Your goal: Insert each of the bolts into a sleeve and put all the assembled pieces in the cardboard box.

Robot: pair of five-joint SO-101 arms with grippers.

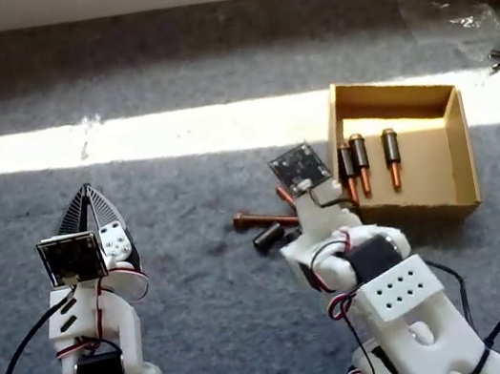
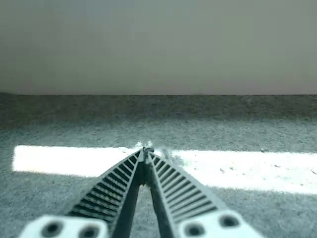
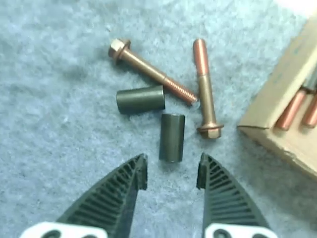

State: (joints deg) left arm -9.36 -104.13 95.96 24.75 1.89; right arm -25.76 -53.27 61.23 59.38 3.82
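Cardboard box (image 1: 460,150) toward the table's right edge holds three assembled pieces (image 1: 362,162). Left claw (image 2: 147,153) is pinched closed, empty. Right claw (image 3: 172,166) is wide, over loose sleeve (image 3: 172,137). Two bolts (image 3: 151,72) and a second sleeve (image 3: 141,99) lie beside it. Likely next: descend, grip that sleeve squarely.

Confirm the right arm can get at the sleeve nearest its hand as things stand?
Probably yes. The right hand is open and the nearest sleeve lies just ahead, in line with the gap, uncovered. The other sleeve and a bolt lie close by and might get nudged.
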